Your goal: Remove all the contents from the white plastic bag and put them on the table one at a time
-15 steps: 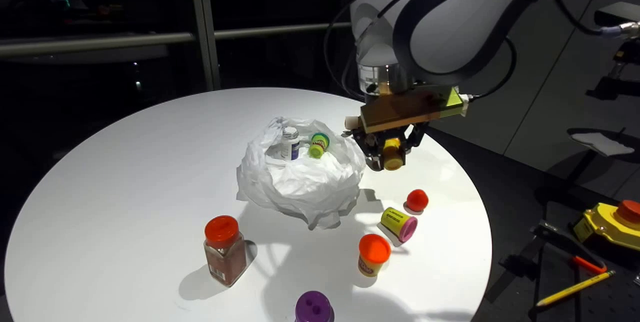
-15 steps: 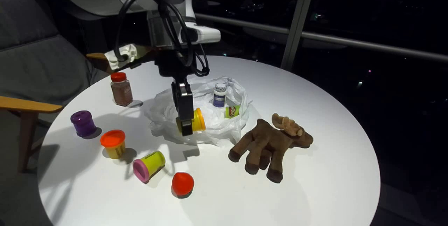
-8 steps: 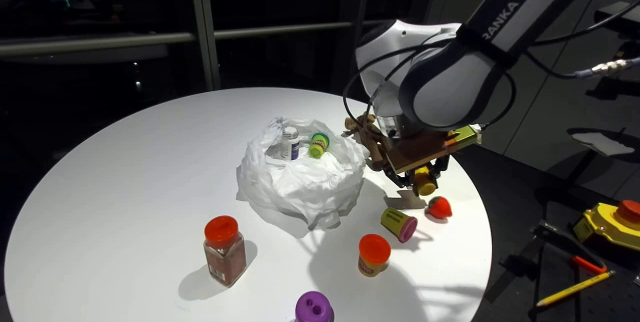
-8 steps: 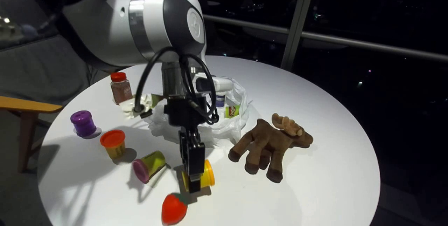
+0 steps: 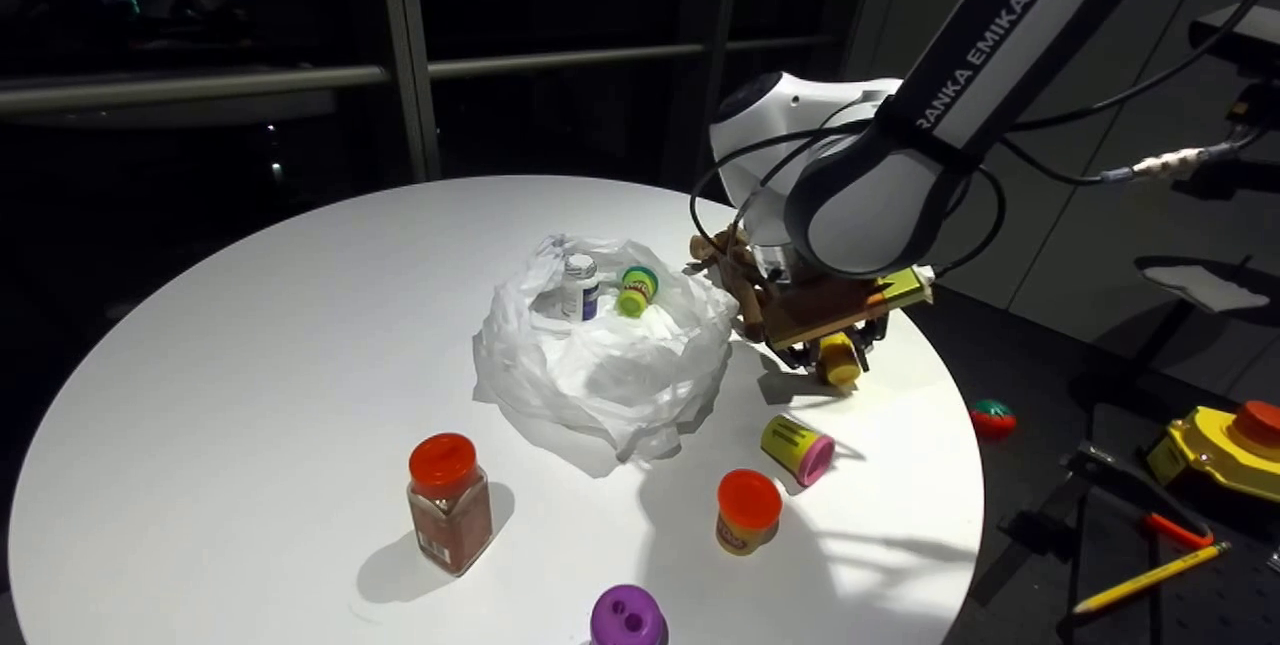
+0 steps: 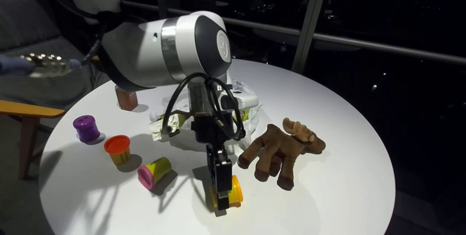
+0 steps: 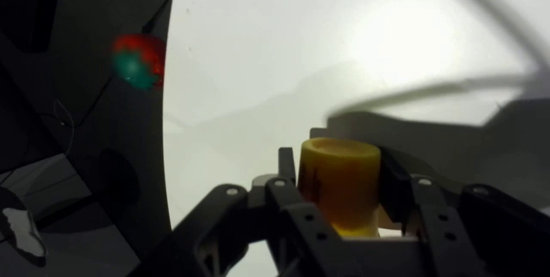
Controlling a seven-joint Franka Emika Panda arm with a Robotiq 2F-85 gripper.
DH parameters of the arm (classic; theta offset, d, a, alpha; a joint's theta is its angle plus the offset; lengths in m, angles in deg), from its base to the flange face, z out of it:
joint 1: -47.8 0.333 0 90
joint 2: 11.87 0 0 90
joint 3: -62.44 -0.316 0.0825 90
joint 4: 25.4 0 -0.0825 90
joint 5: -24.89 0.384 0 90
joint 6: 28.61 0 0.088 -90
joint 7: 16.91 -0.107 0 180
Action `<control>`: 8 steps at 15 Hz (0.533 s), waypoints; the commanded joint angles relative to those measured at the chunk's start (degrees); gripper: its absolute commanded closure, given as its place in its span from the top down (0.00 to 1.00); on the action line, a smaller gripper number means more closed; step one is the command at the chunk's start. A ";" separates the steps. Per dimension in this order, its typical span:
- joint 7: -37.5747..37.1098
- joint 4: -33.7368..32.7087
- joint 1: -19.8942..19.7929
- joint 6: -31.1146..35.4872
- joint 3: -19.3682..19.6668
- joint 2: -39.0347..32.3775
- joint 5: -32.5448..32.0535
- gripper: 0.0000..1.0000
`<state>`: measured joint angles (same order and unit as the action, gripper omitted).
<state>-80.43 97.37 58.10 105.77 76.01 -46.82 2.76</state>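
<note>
"One strawberry [image 5: 992, 419] fewer on the table [image 5: 300, 325]. Pictures from half a second ago have it on the surface by the gripper [image 7: 339, 167]; now it is out past the rim, blurred in the wrist view and, I judge, falling."

"So something meant for the table ends up off it?"

"If it counts among the contents, yes, and somebody has to fetch it."

"And the fingers [image 6: 223, 184]?"

"Parted by about the width of the yellow tub [image 7: 341, 187], one on each side. I take the tub as being let go, though contact on one side is hard to make out. It lies sideways, lower and farther from the white bag [image 5: 650, 415] than a second ago. Whether it touches the table, I can't see."

"What's left inside?"

"A white bottle [image 5: 580, 287] and a green tub [image 5: 637, 291]. My guess is that this step is setting the yellow tub down, ideally where it can't roll, before going back for those two."
</note>
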 commanded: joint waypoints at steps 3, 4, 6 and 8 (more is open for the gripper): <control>-1.60 0.05 -0.69 6.48 0.10 1.87 0.54 0.96; -1.30 0.30 -0.54 7.17 -0.02 2.61 0.75 1.00; -0.08 1.24 -0.73 9.48 -0.98 5.40 2.00 1.00; -0.12 1.81 -0.28 10.96 -1.45 8.55 2.75 1.00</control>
<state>-81.06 96.80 57.43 114.67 75.36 -44.30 3.79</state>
